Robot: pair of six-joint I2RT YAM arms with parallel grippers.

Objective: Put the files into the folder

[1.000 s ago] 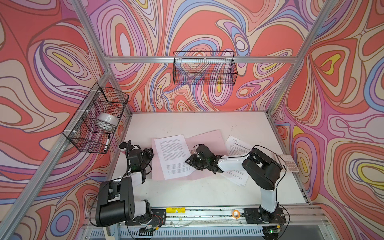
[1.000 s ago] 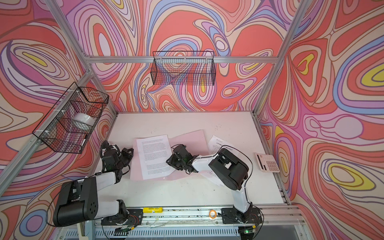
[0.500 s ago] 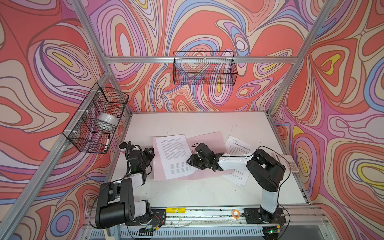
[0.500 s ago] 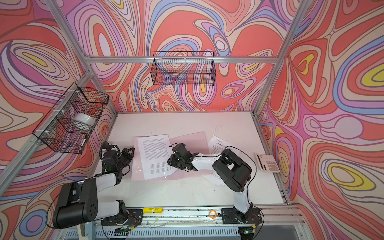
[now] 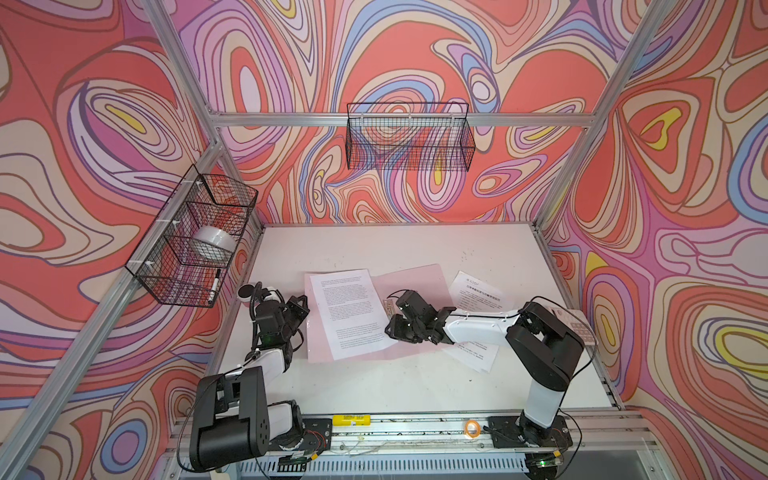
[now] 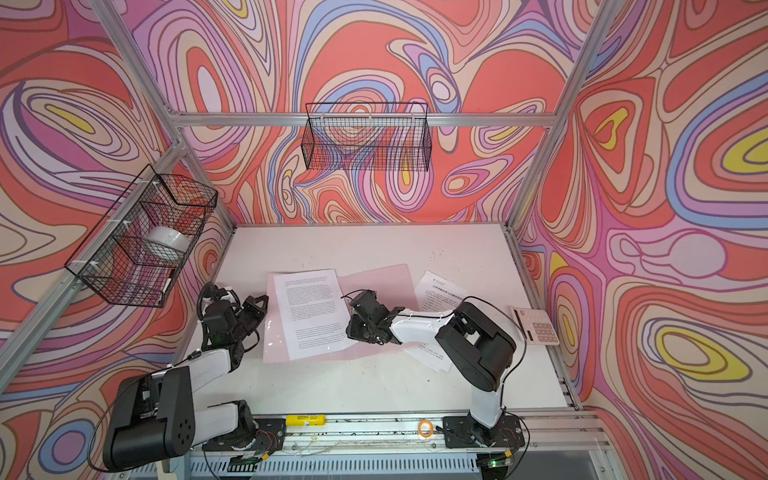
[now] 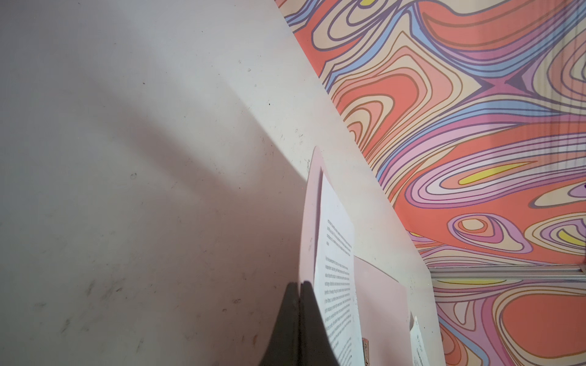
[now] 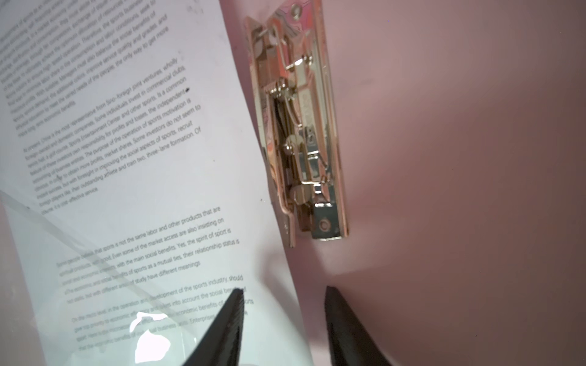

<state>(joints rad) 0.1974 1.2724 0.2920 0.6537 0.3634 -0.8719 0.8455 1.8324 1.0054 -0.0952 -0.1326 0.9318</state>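
Note:
The pale pink folder (image 5: pixel 415 286) (image 6: pixel 374 286) lies open on the table. One printed sheet of the files (image 5: pixel 351 311) (image 6: pixel 311 311) rests on its left half, with its lower corner under a clear pocket (image 8: pixel 95 301). More sheets (image 5: pixel 478 291) (image 6: pixel 436 291) lie to the right, partly under my right arm. My right gripper (image 5: pixel 390 328) (image 8: pixel 283 290) is open, low over the folder beside the metal clip (image 8: pixel 301 133). One of its fingers (image 8: pixel 234 317) is over the sheet's edge. My left gripper (image 5: pixel 301 307) (image 7: pixel 299 285) is shut and empty at the folder's left edge (image 7: pixel 309 221).
A pink calculator (image 5: pixel 577 328) lies at the table's right edge. A wire basket (image 5: pixel 195 237) with a tape roll hangs on the left wall, and another basket (image 5: pixel 409 141) hangs on the back wall. A yellow tool (image 5: pixel 351 419) and an orange ring (image 5: pixel 471 427) sit on the front rail.
The right arm's elbow has swung a little to the right while its gripper stays at the sheet's edge. Its jaws widened, then narrowed. The left arm has hardly moved.

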